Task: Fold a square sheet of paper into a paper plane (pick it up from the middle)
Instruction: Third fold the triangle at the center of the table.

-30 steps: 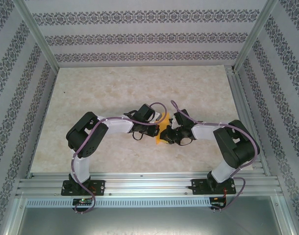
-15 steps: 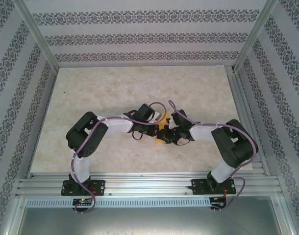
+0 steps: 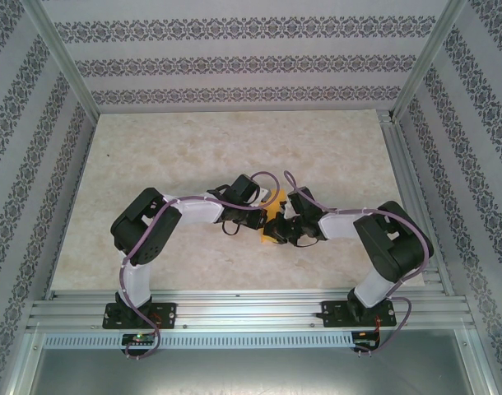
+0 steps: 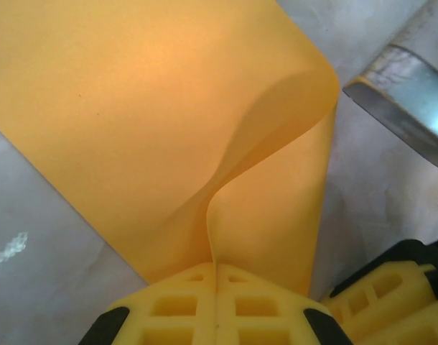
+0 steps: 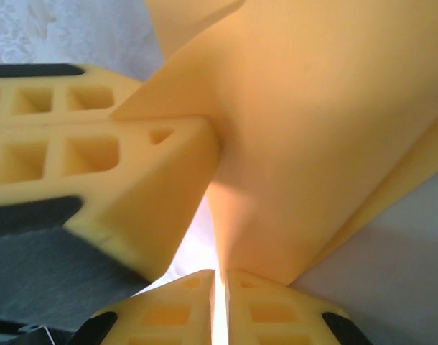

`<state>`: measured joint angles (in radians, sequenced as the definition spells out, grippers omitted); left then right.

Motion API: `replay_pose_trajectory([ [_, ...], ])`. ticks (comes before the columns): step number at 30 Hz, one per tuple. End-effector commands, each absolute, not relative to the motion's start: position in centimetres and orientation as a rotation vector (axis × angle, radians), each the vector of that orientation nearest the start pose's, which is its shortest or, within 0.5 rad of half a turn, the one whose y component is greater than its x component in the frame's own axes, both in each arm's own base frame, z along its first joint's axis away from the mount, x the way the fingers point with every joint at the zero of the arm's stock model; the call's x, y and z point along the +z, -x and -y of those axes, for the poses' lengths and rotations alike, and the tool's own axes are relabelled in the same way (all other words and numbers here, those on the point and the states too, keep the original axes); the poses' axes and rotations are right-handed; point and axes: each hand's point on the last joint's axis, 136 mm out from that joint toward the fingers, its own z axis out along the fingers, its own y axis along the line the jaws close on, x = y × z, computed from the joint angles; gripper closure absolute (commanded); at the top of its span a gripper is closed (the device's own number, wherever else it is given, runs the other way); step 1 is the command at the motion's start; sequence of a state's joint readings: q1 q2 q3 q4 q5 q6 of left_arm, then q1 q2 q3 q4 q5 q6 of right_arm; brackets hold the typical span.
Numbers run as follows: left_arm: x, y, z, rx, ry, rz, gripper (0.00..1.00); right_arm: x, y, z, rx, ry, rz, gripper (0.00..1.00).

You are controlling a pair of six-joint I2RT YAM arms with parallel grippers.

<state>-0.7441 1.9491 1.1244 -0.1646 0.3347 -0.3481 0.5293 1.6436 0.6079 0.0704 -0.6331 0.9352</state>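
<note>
The square sheet of paper [image 3: 270, 233] is orange-yellow and hangs bent between both grippers just above the table's middle. My left gripper [image 3: 266, 217] is shut on one edge of it; in the left wrist view the paper [image 4: 169, 108] curls up in a fold from the closed yellow fingertips [image 4: 183, 305] of that gripper [image 4: 217, 267]. My right gripper [image 3: 279, 231] is slightly open at the paper [image 5: 327, 144] from the other side, the sheet not pinched in the thin slit of the gripper [image 5: 220, 277]. The left gripper's fingers [image 5: 97, 172] press the paper close beside it.
The marble-patterned table [image 3: 193, 156] lies open behind and to both sides of the arms. Aluminium frame rails [image 3: 251, 309] run along the near edge, and patterned walls [image 3: 234, 62] close the back and sides. A grey metal edge [image 4: 413, 93] shows past the paper.
The right arm has shifted a little to the left, bringing its gripper closer to the left gripper. More of the paper is now covered from above. Both grippers' openings stay the same.
</note>
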Motion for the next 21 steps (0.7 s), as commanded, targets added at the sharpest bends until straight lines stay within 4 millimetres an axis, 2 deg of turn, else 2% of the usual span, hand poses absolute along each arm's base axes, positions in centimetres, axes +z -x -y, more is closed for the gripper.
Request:
replay_pose_trajectory([
  [1,1.7,-29.9,35.2,-0.822,-0.655,-2.636,0.96,3.5,-24.2,-26.6,1.341,-0.272,-2.762,0.87],
  [5,1.7,-30.0,35.2,-0.823,-0.654,-2.635,0.97,2.8,-23.8,-27.0,1.372,-0.295,-2.762,0.87],
  [13,1.8,-29.9,35.1,-0.819,-0.655,-2.636,0.96,-0.8,-22.5,-25.9,1.261,-0.362,-2.863,0.88],
  [16,1.7,-29.9,35.0,-0.817,-0.652,-2.638,0.97,-0.3,-22.8,-26.0,1.267,-0.351,-2.852,0.88],
  [21,1.8,-29.9,35.0,-0.813,-0.653,-2.638,0.97,1.9,-23.3,-26.7,1.331,-0.321,-2.796,0.88],
])
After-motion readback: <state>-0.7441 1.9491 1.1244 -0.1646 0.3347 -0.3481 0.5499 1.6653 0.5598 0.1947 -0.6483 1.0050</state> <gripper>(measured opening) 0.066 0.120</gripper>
